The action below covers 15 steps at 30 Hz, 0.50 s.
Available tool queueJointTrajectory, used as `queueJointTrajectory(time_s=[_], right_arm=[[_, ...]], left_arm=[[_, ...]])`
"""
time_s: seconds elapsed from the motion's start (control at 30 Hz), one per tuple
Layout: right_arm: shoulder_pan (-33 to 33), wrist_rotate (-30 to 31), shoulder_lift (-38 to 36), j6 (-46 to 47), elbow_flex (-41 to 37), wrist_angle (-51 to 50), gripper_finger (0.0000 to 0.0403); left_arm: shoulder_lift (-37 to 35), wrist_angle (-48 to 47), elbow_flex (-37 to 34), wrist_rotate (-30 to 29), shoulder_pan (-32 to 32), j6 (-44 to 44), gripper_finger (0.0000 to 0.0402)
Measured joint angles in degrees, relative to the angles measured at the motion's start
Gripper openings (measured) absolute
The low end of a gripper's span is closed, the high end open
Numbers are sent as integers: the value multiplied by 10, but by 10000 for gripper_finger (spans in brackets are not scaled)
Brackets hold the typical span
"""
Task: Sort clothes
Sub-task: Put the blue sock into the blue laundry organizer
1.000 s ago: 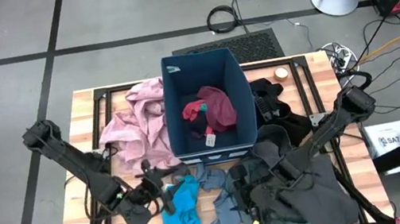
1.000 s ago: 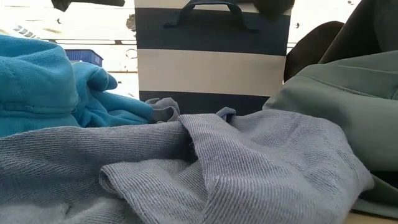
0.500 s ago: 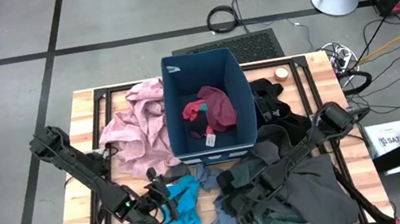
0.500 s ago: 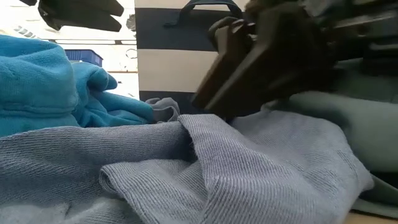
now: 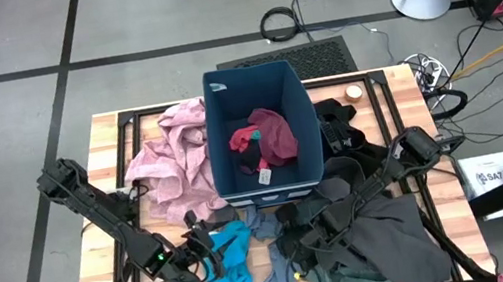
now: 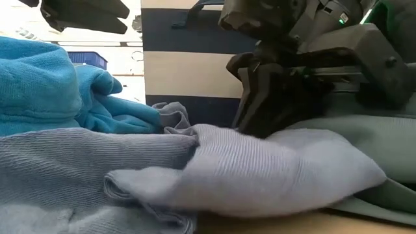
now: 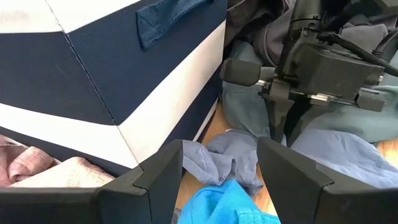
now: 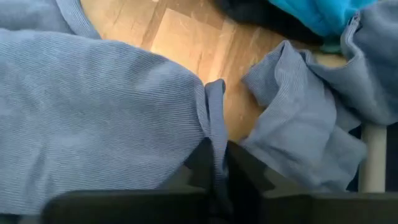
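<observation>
Two dark fingers [image 8: 211,163] of the right gripper [image 8: 214,168] are pinched together on a fold of the blue-grey garment [image 8: 93,118], a ribbed knit piece lying on the wooden desk [image 8: 180,37] in front of the navy-blue bin [image 5: 262,129]. In the low view the right gripper [image 6: 273,97] stands over that cloth, with the grey-green garment [image 6: 377,136] just behind it. From above, the right arm reaches in from the desk's right edge across the dark grey garment [image 5: 394,240], and its gripper sits near the front middle of the desk. The left gripper [image 7: 217,171] hovers near the front left of the desk with its fingers about half open and nothing between them, facing the striped side of the bin; the bright-blue garment [image 7: 227,202] lies just below it, touching the blue-grey one. In the high view the left gripper [image 5: 210,252] is just beside the bright-blue piece [image 5: 230,261]. The dusty-pink garment [image 5: 173,158] is heaped against the bin's left wall, a black garment [image 5: 340,127] lies to the bin's right, and a red piece [image 5: 271,136] rests inside the bin.
</observation>
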Motion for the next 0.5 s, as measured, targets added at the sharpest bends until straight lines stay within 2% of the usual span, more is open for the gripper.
queueJointTrajectory(time_s=[0.23, 0.5], right_arm=[[8, 3, -7, -4, 20, -7, 2], [29, 30, -55, -48, 60, -6, 1]], left_arm=[[0, 10, 0, 0, -3, 9, 217], [0, 117, 0, 8, -13, 133, 217]])
